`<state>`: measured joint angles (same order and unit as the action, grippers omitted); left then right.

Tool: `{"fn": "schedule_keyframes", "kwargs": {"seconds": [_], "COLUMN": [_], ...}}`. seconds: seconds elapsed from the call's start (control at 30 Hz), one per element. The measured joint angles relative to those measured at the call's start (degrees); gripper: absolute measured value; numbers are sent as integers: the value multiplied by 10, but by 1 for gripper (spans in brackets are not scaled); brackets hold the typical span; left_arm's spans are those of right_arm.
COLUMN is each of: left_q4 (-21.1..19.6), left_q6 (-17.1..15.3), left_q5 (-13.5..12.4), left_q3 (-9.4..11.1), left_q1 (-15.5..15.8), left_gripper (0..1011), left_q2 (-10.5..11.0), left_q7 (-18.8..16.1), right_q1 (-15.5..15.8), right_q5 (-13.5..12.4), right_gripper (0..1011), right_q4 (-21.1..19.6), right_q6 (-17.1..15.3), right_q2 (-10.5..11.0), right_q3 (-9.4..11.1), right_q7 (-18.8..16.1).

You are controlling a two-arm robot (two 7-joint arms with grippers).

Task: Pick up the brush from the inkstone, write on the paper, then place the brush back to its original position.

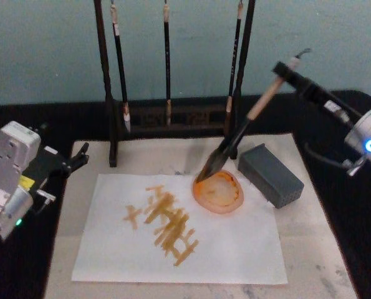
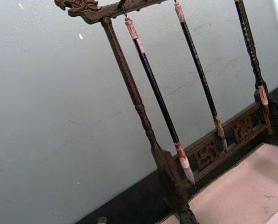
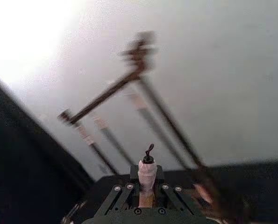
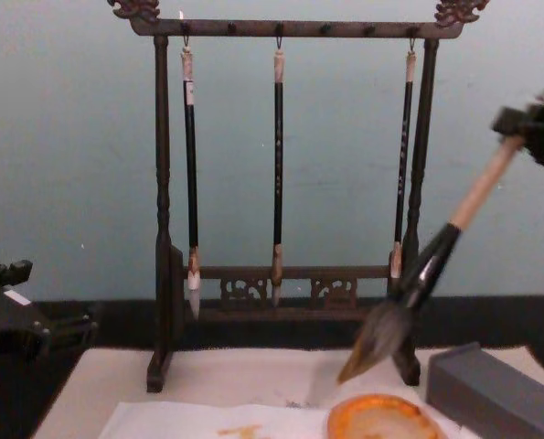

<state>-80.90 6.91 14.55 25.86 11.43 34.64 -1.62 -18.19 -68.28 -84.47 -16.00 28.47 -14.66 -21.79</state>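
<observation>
Orange inkstone is sitting on the paper, the brush tilting over its rim (bristles down). Right gripper is clamping the handle's top; left gripper is idling well off to the left.

The right arm reaches in from the right side, held high and angled inward. Its tool is clamped on the top end of the brush. The left arm sits low at the left edge, its tool pointing inward, holding nothing.
</observation>
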Motion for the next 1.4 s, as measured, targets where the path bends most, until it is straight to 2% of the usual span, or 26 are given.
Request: {"fn": "schedule_keyframes", "kwargs": {"seconds": [0.07, 0.1, 0.2, 0.23, 0.4, 0.63, 0.87, 1.1, 1.4], "left_q4": [0, 0, 0, 0, 0, 0, 0, 0, 0], "left_q6": [0, 0, 0, 0, 0, 0, 0, 0, 0], "left_q5": [0, 0, 0, 0, 0, 0, 0, 0, 0], "left_q3": [0, 0, 0, 0, 0, 0, 0, 0, 0], "left_q1": [0, 0, 0, 0, 0, 0, 0, 0, 0], "left_gripper": [1010, 1010, 1009, 1010, 1010, 1010, 1010, 1010, 1009], "left_q2": [0, 0, 0, 0, 0, 0, 0, 0, 0], "left_q7": [0, 0, 0, 0, 0, 0, 0, 0, 0], "right_q1": [-7, -15, -25, -31, -47, -55, -65, -81, -88], "right_q5": [-28, -58, -92, -112, -162, -172, -155, -148, -145], "right_gripper": [169, 169, 169, 169, 169, 169, 169, 169, 169], "right_q4": [17, 38, 65, 82, 131, 166, 198, 227, 236], "right_q6": [-25, -49, -75, -91, -126, -130, -106, -89, -74], "right_q2": [-4, -9, -16, -20, -31, -35, -37, -44, -43], "right_q3": [11, 22, 34, 41, 52, 39, 13, -6, -22], "right_q7": [17, 35, 56, 69, 99, 104, 90, 88, 90]}}
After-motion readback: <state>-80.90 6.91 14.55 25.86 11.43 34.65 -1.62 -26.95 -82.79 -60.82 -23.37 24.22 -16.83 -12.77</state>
